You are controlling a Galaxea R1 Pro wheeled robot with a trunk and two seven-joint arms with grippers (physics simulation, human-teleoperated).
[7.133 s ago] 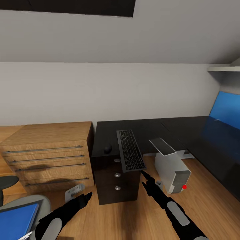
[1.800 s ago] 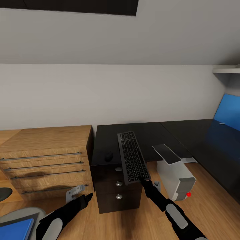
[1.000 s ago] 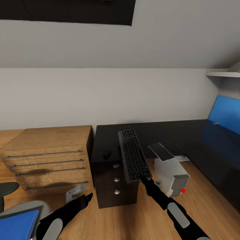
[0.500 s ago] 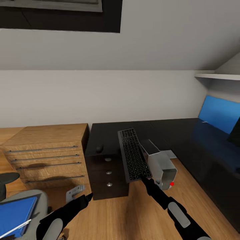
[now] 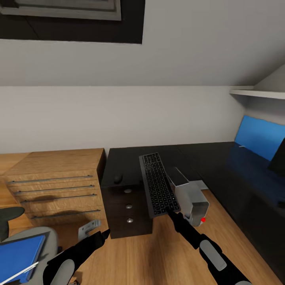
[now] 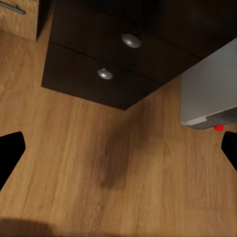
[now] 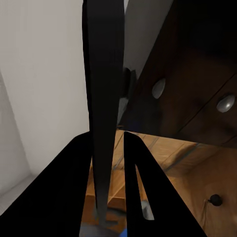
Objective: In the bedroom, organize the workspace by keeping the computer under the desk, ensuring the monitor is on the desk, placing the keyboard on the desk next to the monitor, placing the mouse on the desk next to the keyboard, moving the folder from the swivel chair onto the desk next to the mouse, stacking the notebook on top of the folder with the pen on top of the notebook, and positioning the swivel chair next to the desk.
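Pinched by only its near short end in the black right gripper (image 5: 169, 213), the slim grey dark-keyed keyboard (image 5: 158, 184) juts out over the glossy black desk (image 5: 130, 160) edge and could lever loose, while the left gripper (image 5: 103, 233), jaws spread, hangs empty over the wood-plank floor (image 6: 118, 168).

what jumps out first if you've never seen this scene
The grey keyboard, held at its near end by the right gripper in front of the black desk. To the right of it on the wood floor stands the light-grey computer with its red dot; at lower left, a bright-blue folder.
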